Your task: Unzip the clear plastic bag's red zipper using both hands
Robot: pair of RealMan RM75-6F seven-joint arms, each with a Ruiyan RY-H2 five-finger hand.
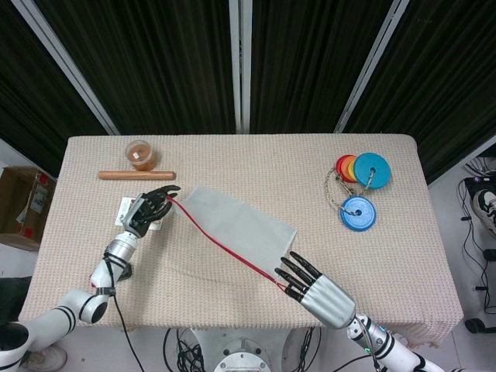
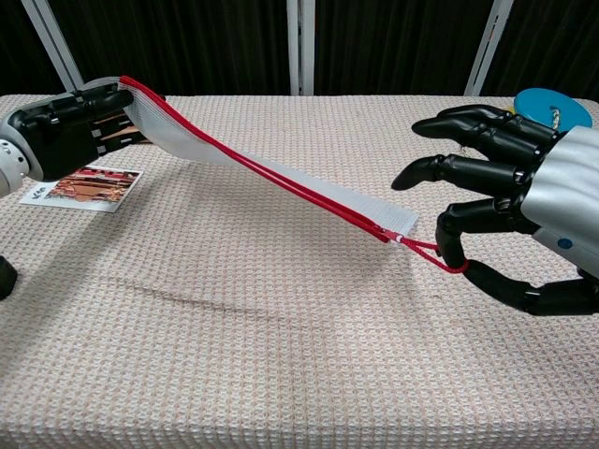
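Observation:
The clear plastic bag hangs stretched above the table between my two hands. Its red zipper runs along the near edge. My left hand grips the bag's far-left corner, raised off the table. My right hand is at the near right, just past the bag's other end. One of its fingers is hooked through the red pull loop against the thumb, while the other fingers are spread. The slider sits at the bag's right end.
A printed card lies under my left hand. A wooden stick and a small brown-filled cup are at the back left. Coloured discs on a cord and a blue disc lie at the right of the table.

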